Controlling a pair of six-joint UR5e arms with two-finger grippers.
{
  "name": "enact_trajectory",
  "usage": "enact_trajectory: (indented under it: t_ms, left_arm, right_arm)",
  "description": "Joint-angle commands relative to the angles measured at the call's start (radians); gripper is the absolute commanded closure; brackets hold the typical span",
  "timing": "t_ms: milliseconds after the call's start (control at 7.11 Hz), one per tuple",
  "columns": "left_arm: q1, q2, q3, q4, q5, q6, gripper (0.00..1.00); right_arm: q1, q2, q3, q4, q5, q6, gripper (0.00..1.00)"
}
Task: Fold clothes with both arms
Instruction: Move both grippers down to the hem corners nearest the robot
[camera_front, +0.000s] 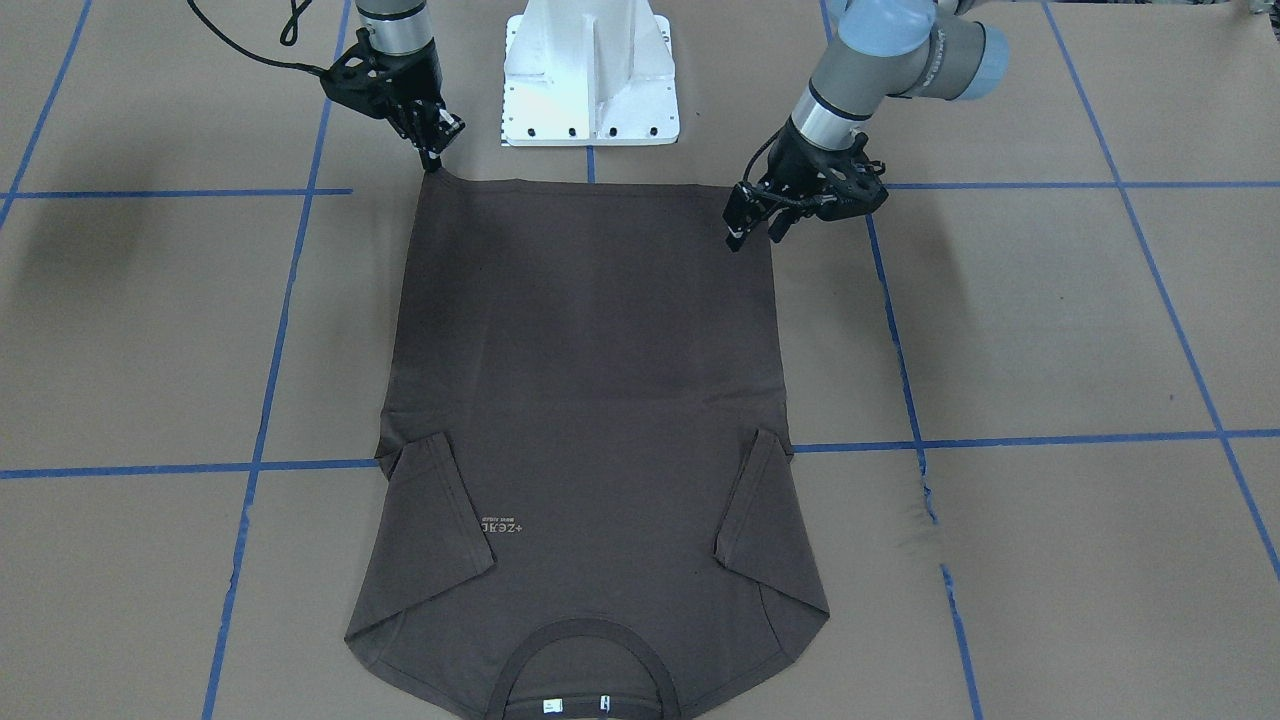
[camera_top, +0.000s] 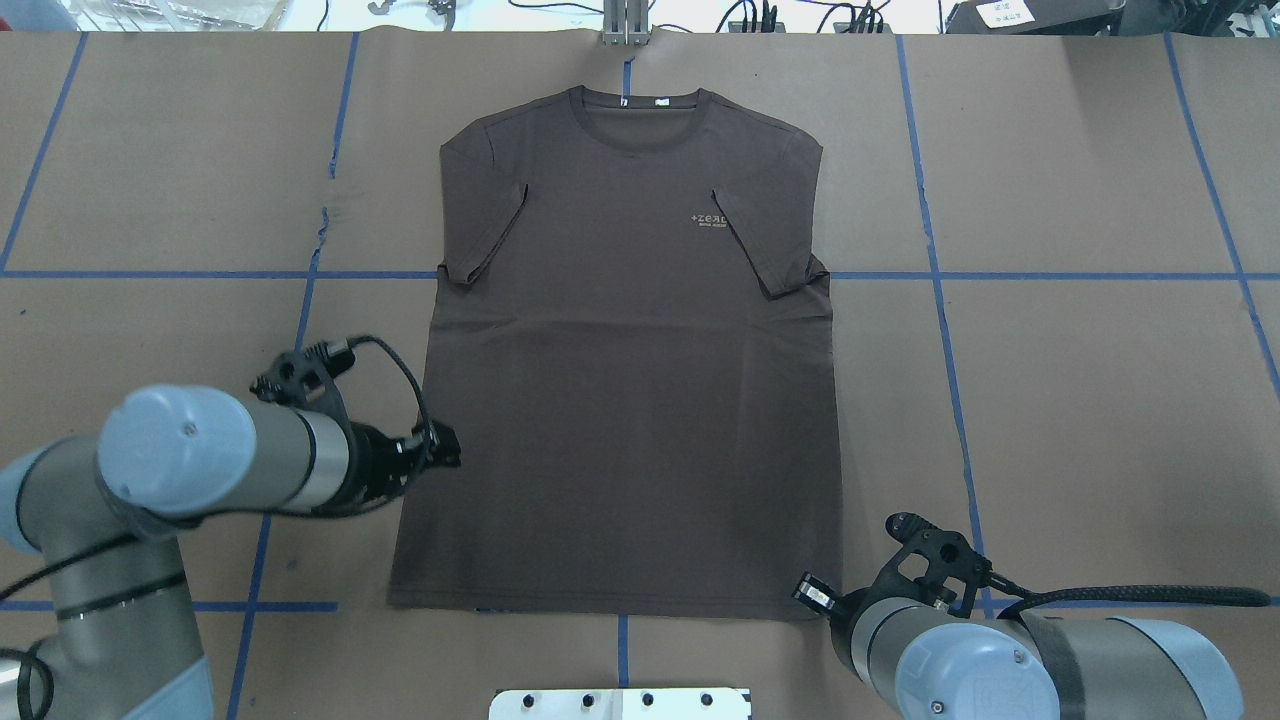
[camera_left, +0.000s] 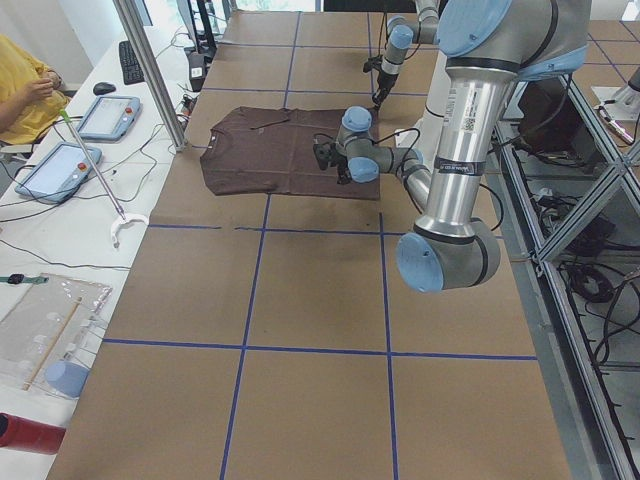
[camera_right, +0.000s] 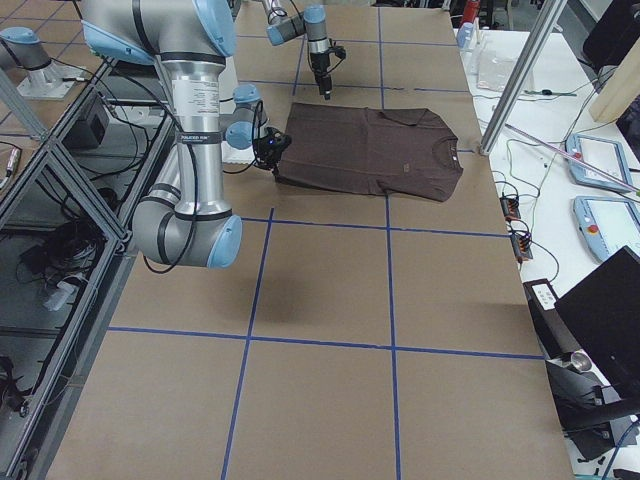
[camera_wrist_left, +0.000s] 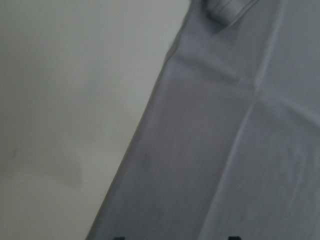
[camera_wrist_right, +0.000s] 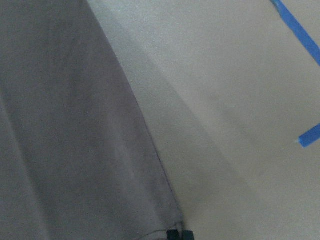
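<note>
As the T-shirt (camera_front: 590, 380) lies flat, the right hand (camera_front: 433, 160) pinches it — hem corner.

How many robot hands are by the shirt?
2. The right hand pinches a hem corner of the T-shirt; the left hand is open at the opposite side edge.

A dark brown T-shirt (camera_right: 370, 150) lies flat on the table (camera_right: 330, 300). The right hand (camera_right: 275, 150) sits at its near hem corner. The left hand (camera_right: 323, 88) hangs near the far one.
</note>
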Motion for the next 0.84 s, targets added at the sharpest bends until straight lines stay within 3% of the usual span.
enact_trajectory:
  t_ms: [0,704]
  left_arm:
    - [0.152,0.011,-0.024,0.137,0.085,-0.094,0.30]
    - [0.203,0.040,-0.064,0.234,0.086,-0.107,0.31]
  right_arm:
    - [0.002,0.001,0.001,-0.004,0.001,0.000,1.00]
    - [-0.002,0.006,-0.002,-0.004,0.001,0.000,1.00]
